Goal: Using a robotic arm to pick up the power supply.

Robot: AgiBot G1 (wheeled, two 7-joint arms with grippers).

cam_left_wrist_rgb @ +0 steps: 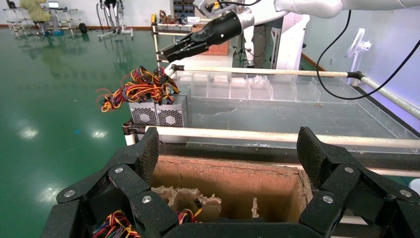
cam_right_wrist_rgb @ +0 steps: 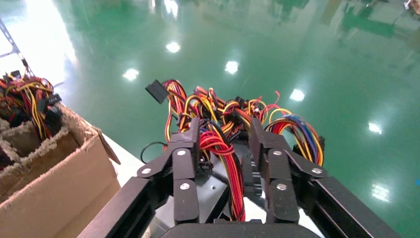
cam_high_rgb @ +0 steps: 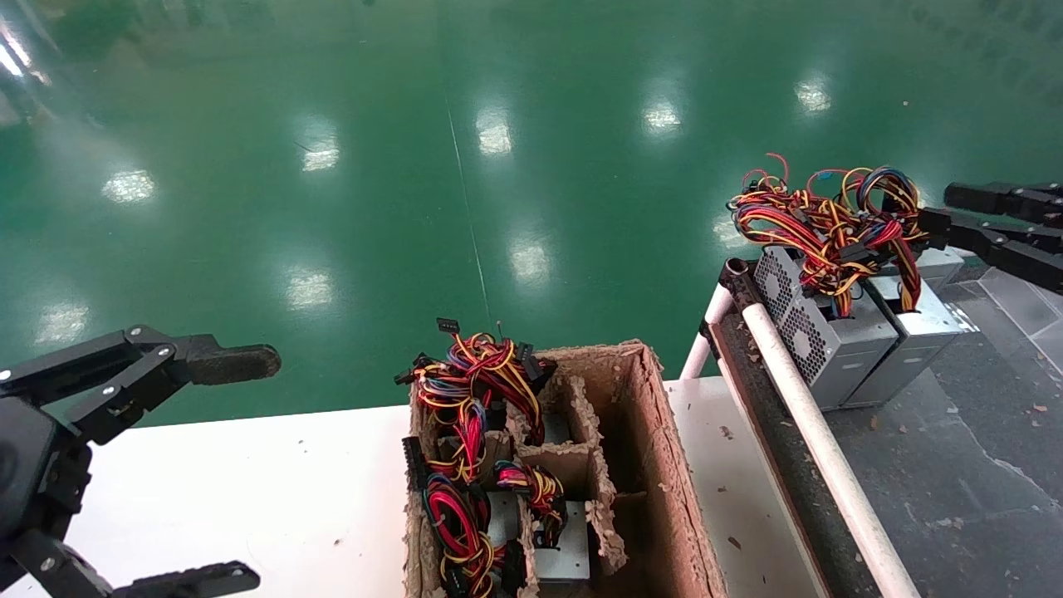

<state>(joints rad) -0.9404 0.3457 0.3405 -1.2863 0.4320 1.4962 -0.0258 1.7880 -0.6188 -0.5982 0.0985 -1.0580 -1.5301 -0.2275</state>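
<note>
Four silver-grey power supplies stand together on the dark conveyor, their red, yellow, black and blue wires piled on top. My right gripper reaches in from the right at wire height. In the right wrist view its fingers stand apart on either side of a red-and-yellow wire bundle, above a metal case; the gripper is open. My left gripper hangs wide open and empty over the white table.
A worn cardboard box with dividers sits on the table and holds more wired power supplies. A white rail runs along the conveyor's near edge. Glossy green floor lies beyond.
</note>
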